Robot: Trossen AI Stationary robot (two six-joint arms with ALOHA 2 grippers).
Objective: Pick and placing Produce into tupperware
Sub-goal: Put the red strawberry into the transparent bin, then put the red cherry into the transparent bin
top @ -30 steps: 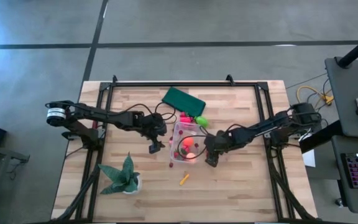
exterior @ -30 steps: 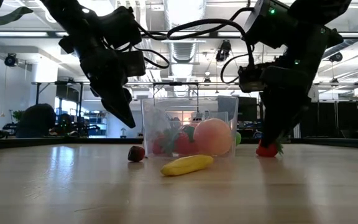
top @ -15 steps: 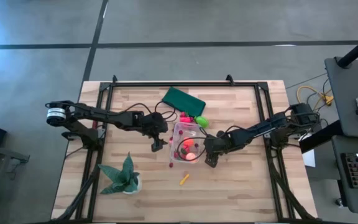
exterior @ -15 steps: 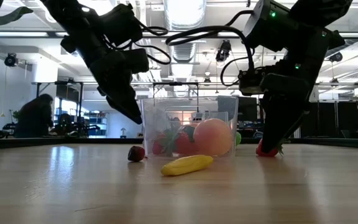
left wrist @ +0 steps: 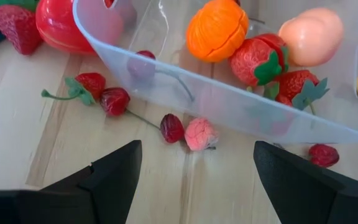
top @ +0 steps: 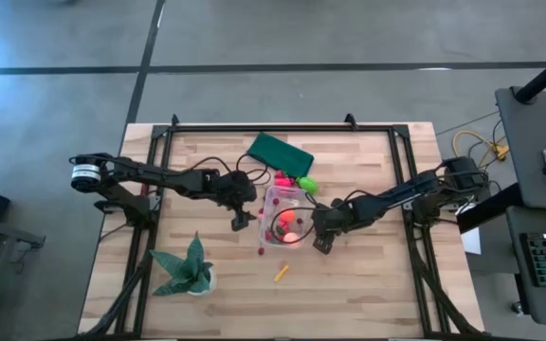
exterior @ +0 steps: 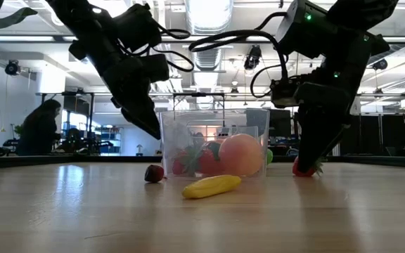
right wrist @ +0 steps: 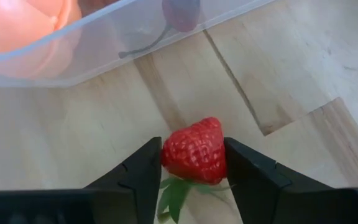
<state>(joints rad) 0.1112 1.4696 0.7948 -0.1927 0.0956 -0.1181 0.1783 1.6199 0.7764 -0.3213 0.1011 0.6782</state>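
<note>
Tupperware (top: 284, 223) with strawberries (left wrist: 263, 59), peach (left wrist: 311, 36)

Open-plan lab, ceiling ducts (exterior: 209, 53), desk monitors (exterior: 280, 123)

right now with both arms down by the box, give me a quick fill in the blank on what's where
1. The right end effector has its fingers on either side of a ____ on the table.
2. The peach lies ____ the clear tupperware.
3. The yellow stick lies on the ____, outside the tupperware.
4. The left end effector is ____, holding nothing.

Missing words: strawberry; inside; table; open
</note>
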